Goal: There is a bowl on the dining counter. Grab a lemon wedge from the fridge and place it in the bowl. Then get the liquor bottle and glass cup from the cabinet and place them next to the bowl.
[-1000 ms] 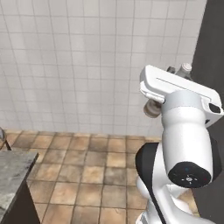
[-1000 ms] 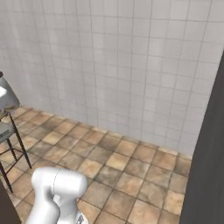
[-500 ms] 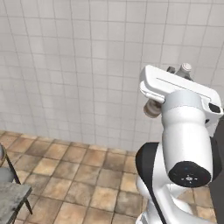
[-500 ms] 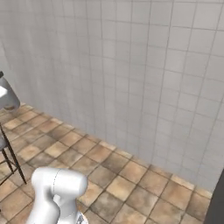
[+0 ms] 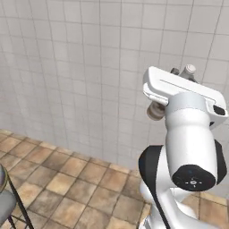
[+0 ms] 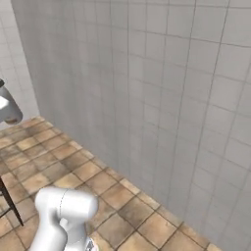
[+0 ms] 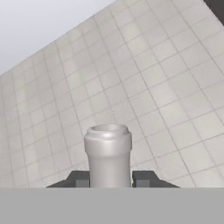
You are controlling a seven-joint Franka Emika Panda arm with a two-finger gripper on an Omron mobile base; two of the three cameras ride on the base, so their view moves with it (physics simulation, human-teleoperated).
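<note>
you have the slim pale liquor bottle with its narrow neck [image 7: 108,153] clamped between the two dark finger tips of the gripper [image 7: 108,179]; the jaws stand narrowly apart, closed against the bottle's sides. in the hand view the bottle's neck and open mouth rise upright between the fingers. in the left base view its cap end [image 5: 190,69] shows just above the white hand, raised high in front of the pale tiled wall [image 5: 80,76].

judged from this, the bottle stage is in transit: the bottle is out of the cabinet and not yet set down. below lies the brown tiled floor [image 6: 68,166], with part of a grey-cushioned stool [image 5: 6,203] at the lower left. whether the lemon wedge is already delivered cannot be told. remaining, in all likelihood: bring the bottle beside the bowl, then fetch the glass cup.
</note>
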